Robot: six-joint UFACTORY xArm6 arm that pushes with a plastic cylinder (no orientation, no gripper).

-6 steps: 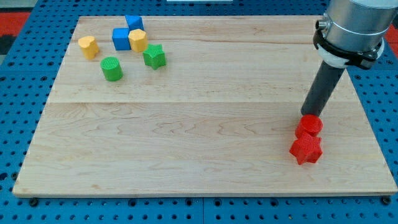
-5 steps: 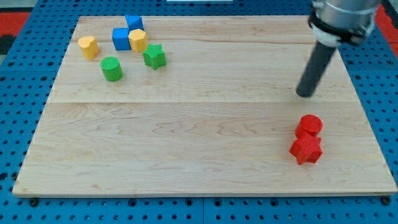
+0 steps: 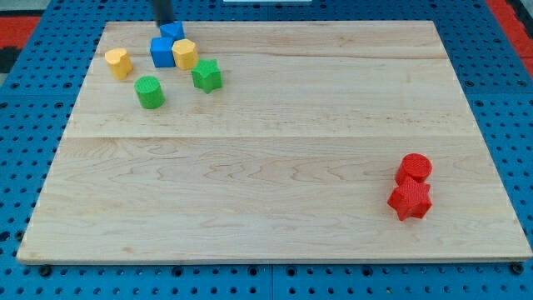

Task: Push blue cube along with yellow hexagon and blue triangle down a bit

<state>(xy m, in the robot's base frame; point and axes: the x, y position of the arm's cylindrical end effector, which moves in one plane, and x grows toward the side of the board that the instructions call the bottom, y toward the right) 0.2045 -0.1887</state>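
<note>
The blue cube point(image 3: 161, 52) sits at the board's upper left. The yellow hexagon point(image 3: 185, 53) touches its right side. The blue triangle point(image 3: 174, 31) lies just above them, against both. My tip point(image 3: 164, 23) is at the view's top edge, right at the upper left of the blue triangle and just above the blue cube. Only the rod's lowest part shows; the rest is out of frame.
A yellow block point(image 3: 118, 62) lies left of the blue cube. A green cylinder point(image 3: 150, 92) and a green star point(image 3: 206, 76) lie just below the cluster. A red cylinder point(image 3: 414, 167) and red star point(image 3: 410, 200) sit at the lower right. The wooden board point(image 3: 275, 167) lies on a blue pegboard.
The rod has swept from beside the red blocks at the right, up and across, to the top left above the blue blocks. No block has moved.
</note>
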